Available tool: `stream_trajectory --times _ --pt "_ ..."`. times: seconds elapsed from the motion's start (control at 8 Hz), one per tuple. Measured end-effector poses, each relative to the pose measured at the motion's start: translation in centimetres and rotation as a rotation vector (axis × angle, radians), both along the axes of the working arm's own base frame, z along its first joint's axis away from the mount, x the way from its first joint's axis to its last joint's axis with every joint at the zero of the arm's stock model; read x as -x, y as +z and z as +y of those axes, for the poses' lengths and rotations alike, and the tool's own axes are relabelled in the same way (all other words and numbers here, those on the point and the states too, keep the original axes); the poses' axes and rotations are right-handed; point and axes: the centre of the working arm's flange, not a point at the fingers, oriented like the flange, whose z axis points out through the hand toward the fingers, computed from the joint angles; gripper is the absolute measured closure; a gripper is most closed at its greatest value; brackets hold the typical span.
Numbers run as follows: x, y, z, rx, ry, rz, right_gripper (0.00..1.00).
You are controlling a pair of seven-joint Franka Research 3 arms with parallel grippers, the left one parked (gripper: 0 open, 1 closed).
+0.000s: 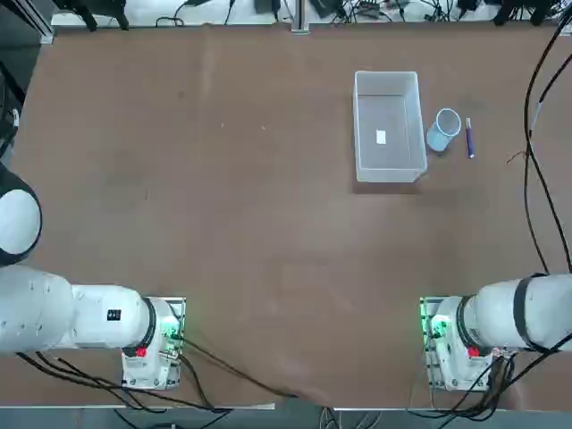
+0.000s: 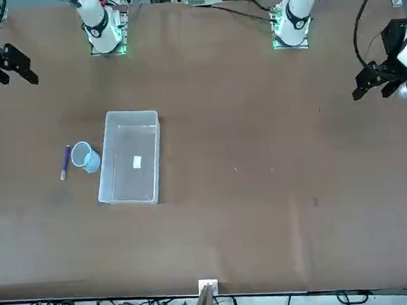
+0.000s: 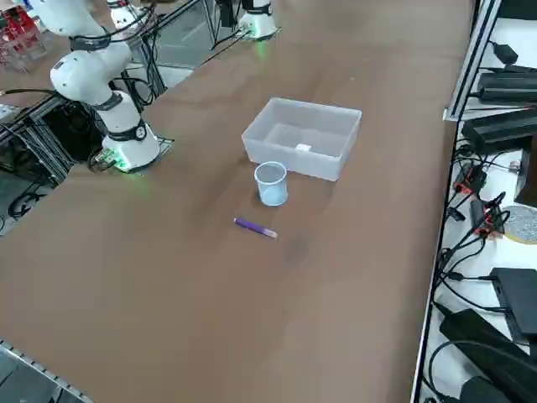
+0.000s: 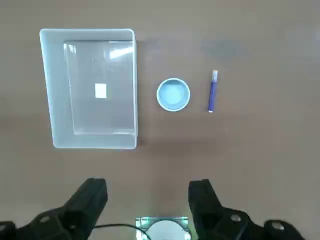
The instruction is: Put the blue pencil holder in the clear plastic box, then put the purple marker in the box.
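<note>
The clear plastic box [image 1: 387,76] [image 2: 131,115] [image 3: 315,107] [image 4: 87,33] stands on the brown table with only a white label on its bottom. Just beside it, on the robot's right, the blue pencil holder [image 1: 444,130] [image 2: 85,157] [image 3: 271,184] [image 4: 173,94] stands upright with nothing in it. The purple marker [image 1: 469,139] [image 2: 65,161] [image 3: 254,227] [image 4: 212,92] lies flat a little further right, apart from the cup. My right gripper [image 4: 148,187] [image 2: 20,68] hangs open high above the table, empty, well back from all three and touching none.
Black cables [image 1: 536,134] hang over the table's right edge, well away from the marker. The right arm's base [image 1: 447,340] sits at the near edge. Power bricks and cables [image 3: 503,126] lie beyond the table's far side.
</note>
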Motion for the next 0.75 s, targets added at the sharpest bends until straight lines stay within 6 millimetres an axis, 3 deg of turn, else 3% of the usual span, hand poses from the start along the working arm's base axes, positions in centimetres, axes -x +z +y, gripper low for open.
stream_trajectory --times 0.5,0.75 --pt "0.0 0.0 -0.4 0.0 -0.007 0.0 0.0" --pt "-0.6 -0.7 -2.1 0.008 -0.037 0.004 0.0"
